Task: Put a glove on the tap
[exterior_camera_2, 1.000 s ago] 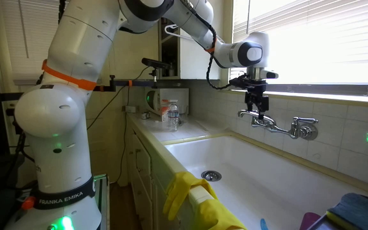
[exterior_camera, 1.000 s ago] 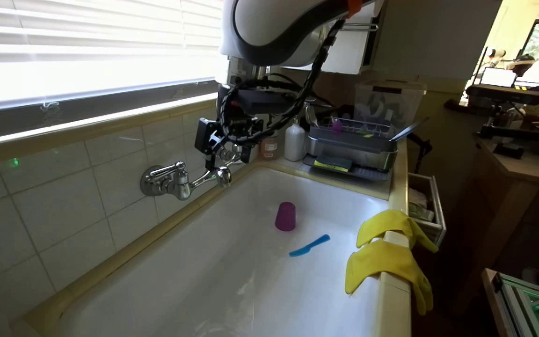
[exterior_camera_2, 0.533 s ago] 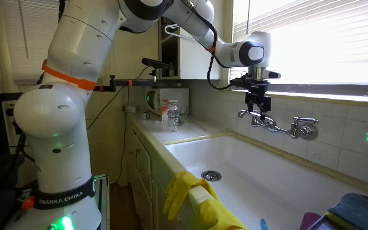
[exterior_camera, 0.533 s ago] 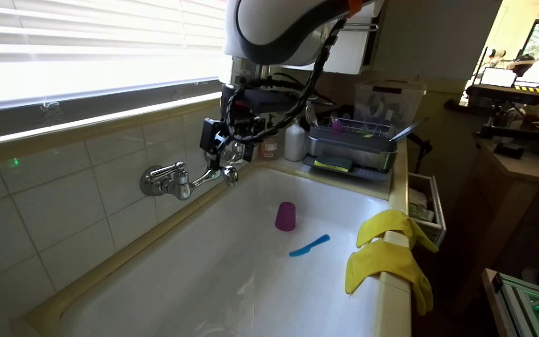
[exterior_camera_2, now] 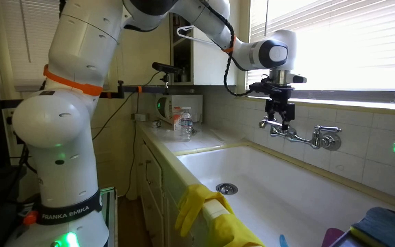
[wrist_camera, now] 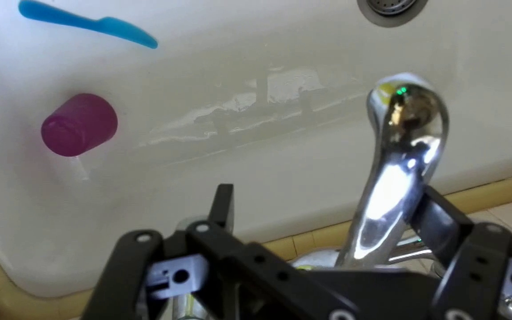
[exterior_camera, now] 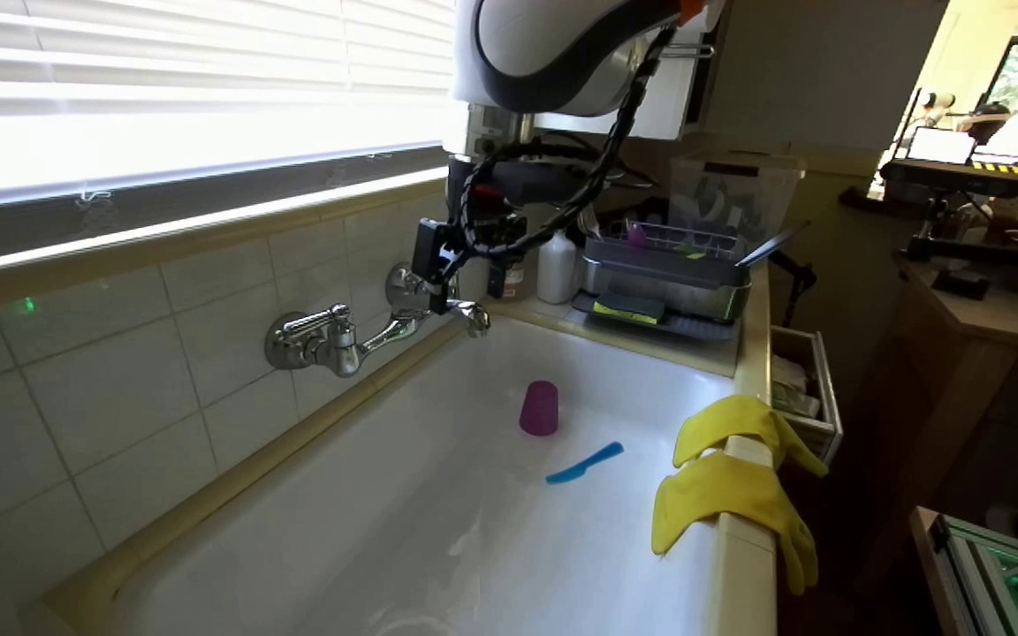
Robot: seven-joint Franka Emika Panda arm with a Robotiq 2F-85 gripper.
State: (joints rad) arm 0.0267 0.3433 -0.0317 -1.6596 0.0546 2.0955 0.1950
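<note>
Many pale slats of a window blind (exterior_camera: 191, 132) fill the upper left of an exterior view, to the left of the black gripper (exterior_camera: 468, 300), and white wall tiles (exterior_camera: 111, 389) sit under them, left of and lower than the gripper. On those tiles is the chrome tap (exterior_camera: 396, 330), with one lever handle (exterior_camera: 315, 325) well to the gripper's left and its spout (wrist_camera: 389, 191) reaching the gripper. The gripper points down from the robot arm (exterior_camera: 553, 57) above it, its fingers (wrist_camera: 436, 220) spread wide apart; in the wrist view the spout runs through the gap, far nearer to the finger on the right, and whether those two touch cannot be told. Just right of the gripper and behind it stand an orange-brown bottle (exterior_camera: 515, 281) and a white bottle (exterior_camera: 557, 269). Below the gripper and slightly right, in the white sink (exterior_camera: 368, 530), is a purple cup (exterior_camera: 540, 409), and further right a blue knife (exterior_camera: 585, 464). Further right again, past the gripper, a dark-and-yellow sponge (exterior_camera: 629, 309) lies in front of a grey dish rack (exterior_camera: 664, 268), with a clear plastic bin (exterior_camera: 778, 193) behind it. Farthest right, well apart from the gripper and lower than it, one yellow rubber glove (exterior_camera: 725, 420) and a matching glove (exterior_camera: 725, 488) hang next to each other over the sink's edge, their cuffs inside and their fingers outside, beside a pulled-out drawer (exterior_camera: 828, 389).
</note>
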